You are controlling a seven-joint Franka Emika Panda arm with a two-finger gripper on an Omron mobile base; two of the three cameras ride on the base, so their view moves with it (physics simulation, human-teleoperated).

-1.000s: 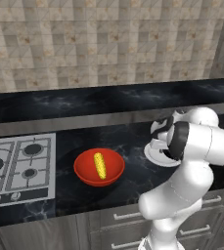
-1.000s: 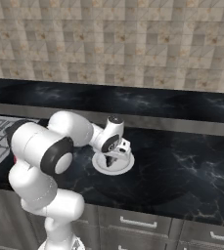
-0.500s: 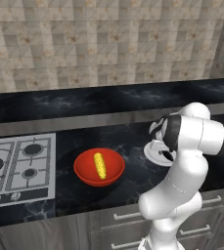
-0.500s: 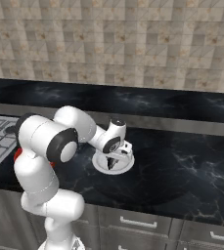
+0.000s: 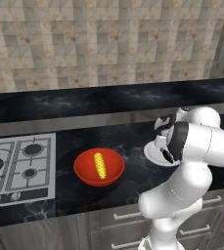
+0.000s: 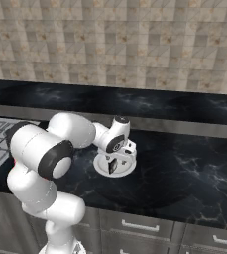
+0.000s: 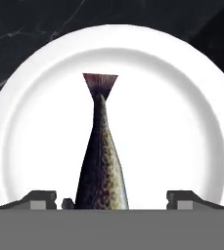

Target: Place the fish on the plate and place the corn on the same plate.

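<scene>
In the hand view the dark speckled fish (image 7: pixel 101 161) lies flat on the white plate (image 7: pixel 182 122), tail pointing away from the hand. My gripper (image 7: pixel 113 199) hangs just above it, open, with its fingertips (image 7: pixel 42 197) well apart on either side of the fish body and not touching it. The right base view has the gripper (image 6: pixel 114 166) pointing down over the plate (image 6: pixel 129 166). The yellow corn (image 5: pixel 100 165) rests in the red bowl (image 5: pixel 81 168), left of the plate (image 5: pixel 155 154).
A gas stove (image 5: pixel 15 166) is set into the black counter at the far left. The counter's front edge runs just below the bowl and plate, and a tiled wall rises behind. My own arm crowds the plate's right side in the left base view.
The jaws have spread apart and let go of the fish, which now lies on the plate. The arm's elbow has shifted a little; the corn and bowl have not moved.
</scene>
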